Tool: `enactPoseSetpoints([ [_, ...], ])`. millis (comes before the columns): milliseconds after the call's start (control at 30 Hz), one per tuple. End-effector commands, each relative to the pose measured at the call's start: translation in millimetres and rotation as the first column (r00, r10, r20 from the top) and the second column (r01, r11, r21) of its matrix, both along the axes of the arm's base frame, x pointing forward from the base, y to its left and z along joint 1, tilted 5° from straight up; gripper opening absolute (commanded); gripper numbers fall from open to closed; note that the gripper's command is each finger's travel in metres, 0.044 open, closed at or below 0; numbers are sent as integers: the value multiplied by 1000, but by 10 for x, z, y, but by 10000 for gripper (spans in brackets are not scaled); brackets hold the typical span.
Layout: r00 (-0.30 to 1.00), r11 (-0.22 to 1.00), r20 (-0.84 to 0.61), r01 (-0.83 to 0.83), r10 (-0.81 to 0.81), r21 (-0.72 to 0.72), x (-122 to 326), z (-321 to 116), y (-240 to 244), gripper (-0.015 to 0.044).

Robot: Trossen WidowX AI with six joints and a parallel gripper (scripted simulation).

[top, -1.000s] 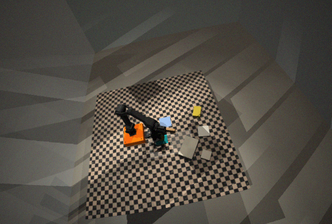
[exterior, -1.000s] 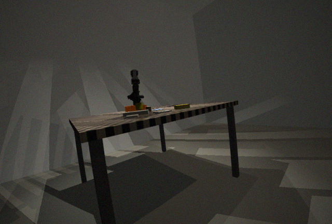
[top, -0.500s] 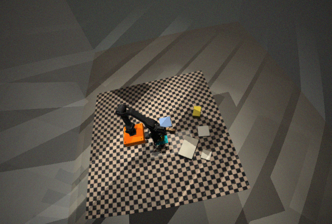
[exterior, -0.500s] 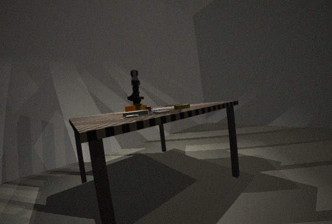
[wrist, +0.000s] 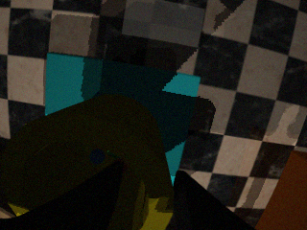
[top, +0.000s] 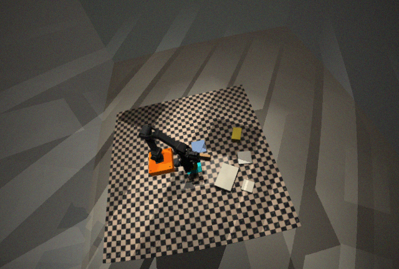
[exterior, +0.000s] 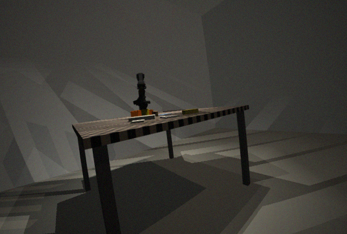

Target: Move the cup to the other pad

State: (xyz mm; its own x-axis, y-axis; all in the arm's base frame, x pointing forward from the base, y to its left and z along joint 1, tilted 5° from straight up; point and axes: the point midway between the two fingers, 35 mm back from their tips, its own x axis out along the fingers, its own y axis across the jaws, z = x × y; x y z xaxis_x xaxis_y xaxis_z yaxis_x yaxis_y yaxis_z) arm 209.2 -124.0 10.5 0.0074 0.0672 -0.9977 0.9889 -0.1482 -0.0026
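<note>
The yellow cup (wrist: 91,120) (exterior: 145,111) looks dark in shadow and stands on the teal pad (wrist: 62,81) (top: 199,167). Inside it a blue marble (wrist: 97,156) shows, with tiny green and red spots beside it; the rest of the inside is too dark to tell. My gripper (wrist: 149,172) is partly open, its black fingers on either side of the cup's wall with a gap between them. In the top view the arm mostly hides the cup. A blue pad (top: 198,146) lies on the table behind the teal one.
A tan block (top: 204,156) lies close to the gripper. A large pale slab (top: 226,177) (exterior: 141,117), two small pale pieces (top: 244,157) (top: 247,185) and a yellow block (top: 236,134) (exterior: 190,111) lie farther out. The orange base (top: 161,163) (wrist: 288,196) is near the pad.
</note>
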Motion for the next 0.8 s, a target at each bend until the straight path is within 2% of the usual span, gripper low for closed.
enactPoseSetpoints([
  [0, 1000, 1000, -2, 0, 0, 1, -2, 14, 0, 146],
  [767, 1000, 1000, -5, -3, 3, 0, 18, 323, -30, 146],
])
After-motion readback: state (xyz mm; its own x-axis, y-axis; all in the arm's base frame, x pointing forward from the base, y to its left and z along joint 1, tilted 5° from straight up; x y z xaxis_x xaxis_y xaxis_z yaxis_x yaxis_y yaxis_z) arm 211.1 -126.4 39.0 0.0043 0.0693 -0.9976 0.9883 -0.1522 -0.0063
